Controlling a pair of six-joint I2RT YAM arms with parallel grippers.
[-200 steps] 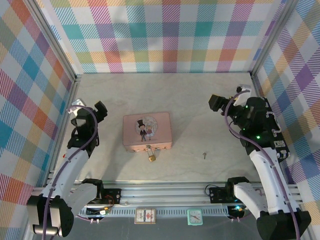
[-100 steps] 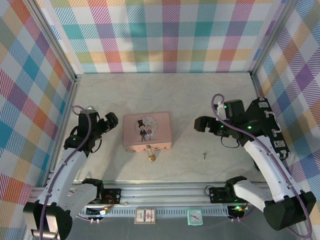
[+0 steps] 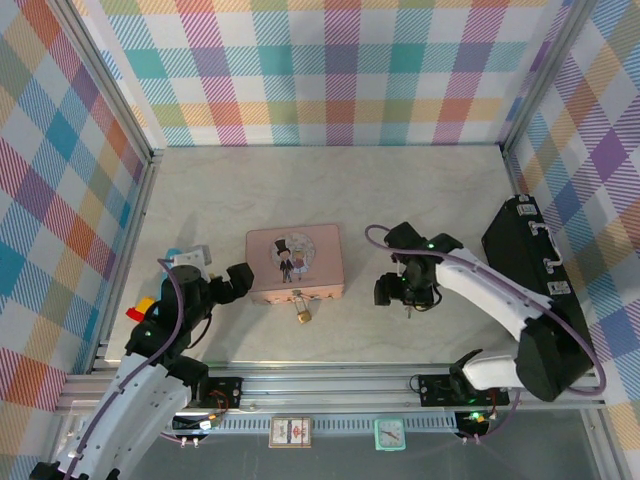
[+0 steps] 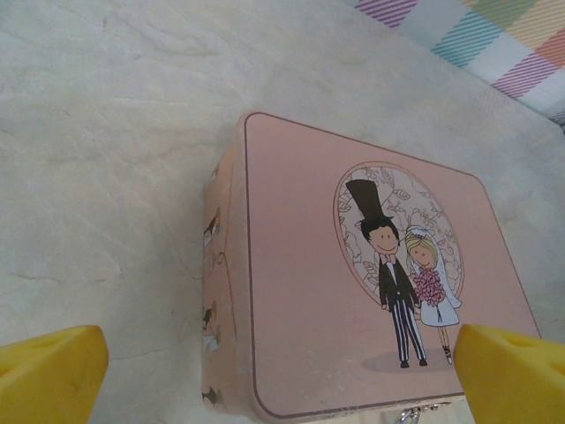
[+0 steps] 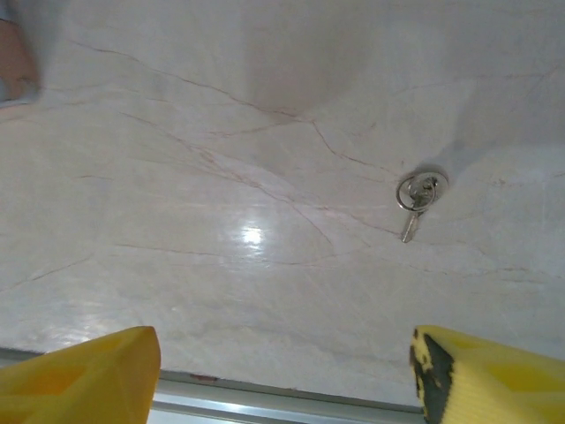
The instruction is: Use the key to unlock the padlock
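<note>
1. Arms are both closing in from the side edges of the table. A second ago my right gripper (image 3: 388, 291) was hanging high by the right edge, and now it is hovering low over the near-right part of the surface, just beside the key (image 3: 408, 311).
2. The key (image 5: 415, 199) is lying flat on its little ring where it lay before, close to the near edge and right of the middle. Nothing is touching it.
3. My right fingers (image 5: 79, 375) are standing apart with only bare table between them, so that claw is open and gripping nothing.
4. My left gripper (image 3: 238, 282) is drawing up to the left side of the pink tin box (image 3: 295, 262), spread wide and carrying nothing.
5. The padlock (image 3: 302, 315) is hanging at the box's near side, facing the middle of the near edge, with its shackle apparently shut.
6. I am judging the approach as nearly over and the key pickup as next. A thin key lying flat on a hard surface may skid away.
</note>
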